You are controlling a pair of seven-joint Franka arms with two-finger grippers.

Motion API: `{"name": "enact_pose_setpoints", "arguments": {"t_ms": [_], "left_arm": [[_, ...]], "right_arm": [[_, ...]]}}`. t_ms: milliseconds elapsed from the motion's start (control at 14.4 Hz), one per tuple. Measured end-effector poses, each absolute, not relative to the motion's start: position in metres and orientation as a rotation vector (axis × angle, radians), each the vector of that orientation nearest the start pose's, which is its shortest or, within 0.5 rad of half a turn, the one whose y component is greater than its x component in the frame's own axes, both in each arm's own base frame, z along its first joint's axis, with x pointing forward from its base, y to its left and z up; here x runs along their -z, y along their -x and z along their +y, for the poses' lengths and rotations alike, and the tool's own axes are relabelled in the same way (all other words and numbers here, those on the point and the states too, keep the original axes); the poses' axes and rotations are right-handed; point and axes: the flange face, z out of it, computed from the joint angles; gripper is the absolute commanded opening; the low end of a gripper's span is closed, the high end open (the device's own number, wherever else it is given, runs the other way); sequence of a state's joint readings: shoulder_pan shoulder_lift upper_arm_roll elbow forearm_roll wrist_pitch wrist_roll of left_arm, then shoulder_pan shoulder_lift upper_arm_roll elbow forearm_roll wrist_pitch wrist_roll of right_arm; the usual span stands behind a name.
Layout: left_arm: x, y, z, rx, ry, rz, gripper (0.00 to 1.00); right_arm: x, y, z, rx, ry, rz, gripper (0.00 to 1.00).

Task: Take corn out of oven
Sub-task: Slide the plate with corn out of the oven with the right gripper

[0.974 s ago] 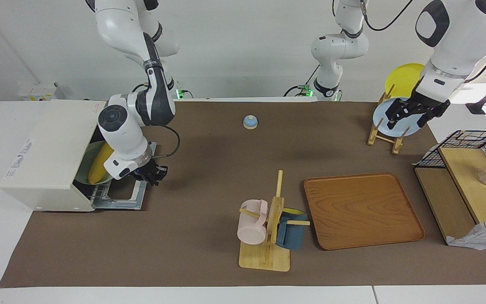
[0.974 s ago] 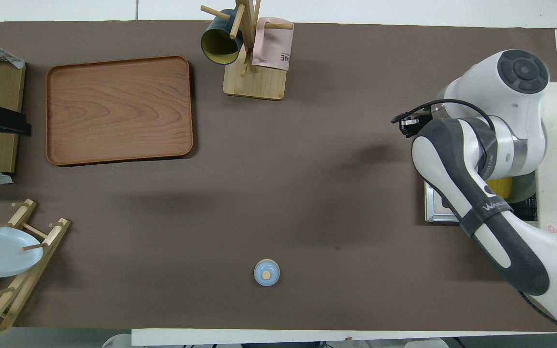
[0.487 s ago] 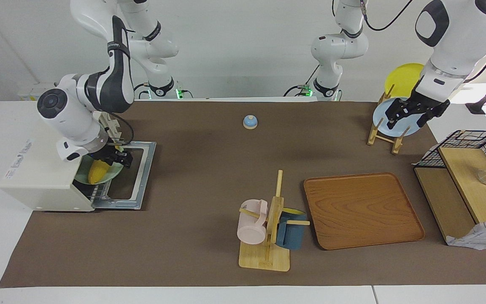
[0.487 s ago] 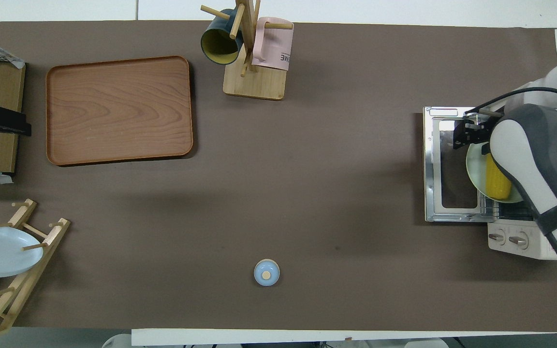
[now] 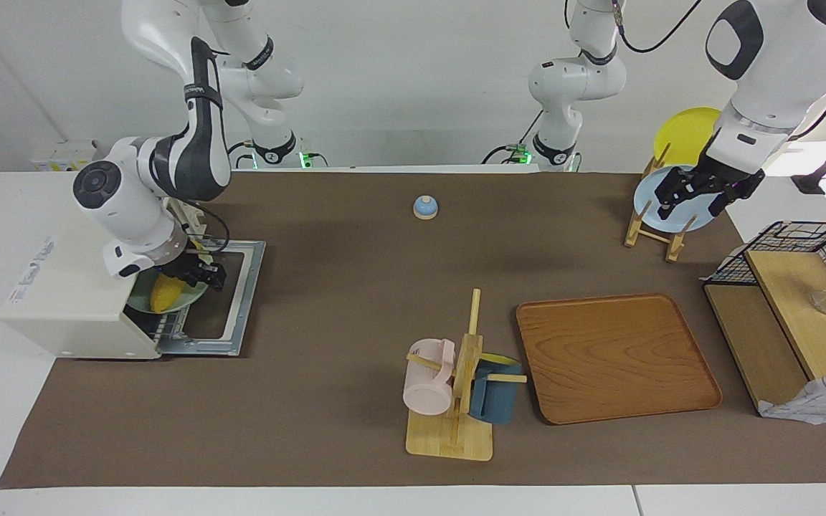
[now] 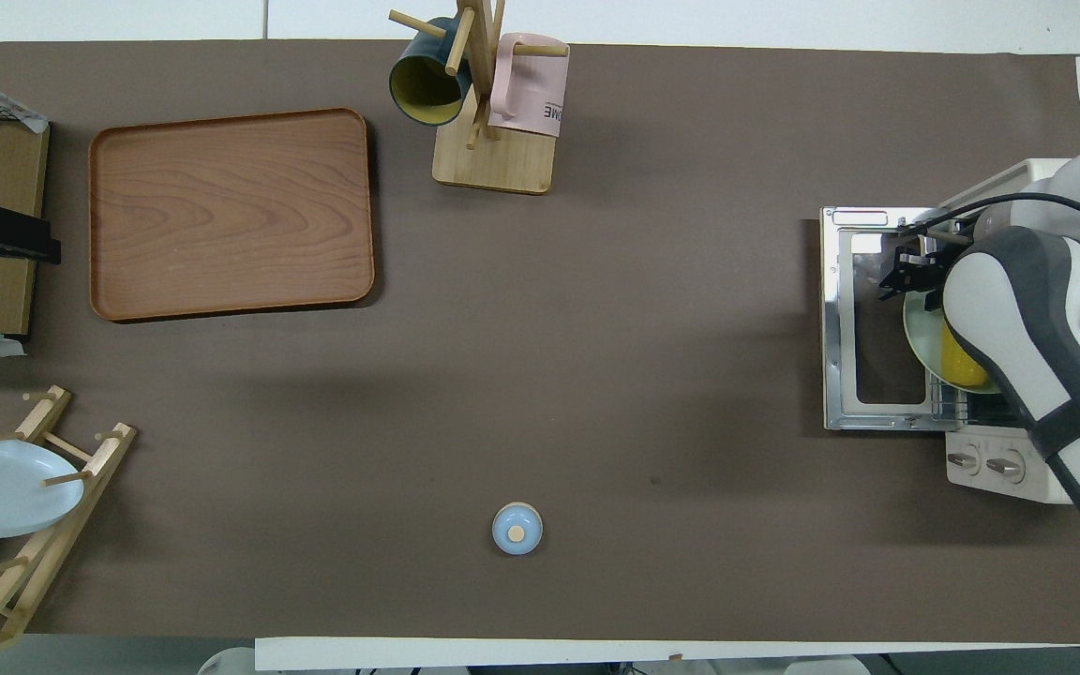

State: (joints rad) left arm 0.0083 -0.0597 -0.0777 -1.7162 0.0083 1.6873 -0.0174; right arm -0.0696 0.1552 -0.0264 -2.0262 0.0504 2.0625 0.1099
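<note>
The cream-white oven [image 5: 69,301] stands at the right arm's end of the table with its door [image 5: 234,301] folded down flat. The yellow corn [image 5: 164,292] lies on a pale green plate [image 5: 142,299] on the pulled-out rack in the oven's mouth. My right gripper [image 5: 201,272] hangs low over the plate's edge at the corn's end toward the door. In the overhead view the right arm covers much of the corn [image 6: 957,361], and the right gripper [image 6: 906,272] is over the door [image 6: 840,337]. My left gripper [image 5: 692,197] waits, open, high by the wire shelf.
A wooden rack [image 5: 653,229] holds a light blue plate [image 5: 653,201] and a yellow plate [image 5: 682,132]. A wooden tray [image 5: 614,355], a mug tree [image 5: 456,387] with a pink and a blue mug, a small blue bell [image 5: 425,206] and a wire shelf [image 5: 793,308] stand on the brown mat.
My right arm moved in from in front of the oven door to the oven's mouth. Its gripper came to the plate's edge by the corn. The left arm has not moved.
</note>
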Motion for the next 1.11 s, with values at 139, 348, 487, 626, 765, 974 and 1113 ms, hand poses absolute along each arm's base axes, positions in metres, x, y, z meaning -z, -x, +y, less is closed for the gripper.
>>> {"name": "enact_pose_setpoints", "arguments": {"t_ms": [139,348,487,626,765,974,1113], "left_arm": [[-0.598,-0.543,-0.038,0.049,3.129,0.083,1.0],[-0.598,-0.543,-0.038,0.049,3.129,0.083,1.0],[-0.598,-0.543,-0.038,0.049,3.129,0.083,1.0],[-0.598,-0.543,-0.038,0.049,3.129,0.083,1.0],[-0.598,-0.543,-0.038,0.049,3.129,0.083,1.0],[-0.598,-0.543,-0.038,0.049,3.129,0.082,1.0],[-0.598,-0.543,-0.038,0.049,3.129,0.083,1.0]], "right_arm": [[-0.357,-0.562,-0.051,-0.187,3.086,0.306,0.0],[-0.364,-0.563,-0.025,-0.214,3.164,0.149,0.0],[-0.384,-0.569,0.026,-0.253,3.193,0.106,0.0],[-0.418,-0.576,0.102,-0.238,3.221,0.132,0.0],[-0.446,-0.575,0.201,-0.172,3.235,0.215,0.0],[-0.43,-0.558,0.357,-0.164,3.211,0.381,0.0],[-0.391,-0.545,0.441,-0.154,3.193,0.442,0.05]]}}
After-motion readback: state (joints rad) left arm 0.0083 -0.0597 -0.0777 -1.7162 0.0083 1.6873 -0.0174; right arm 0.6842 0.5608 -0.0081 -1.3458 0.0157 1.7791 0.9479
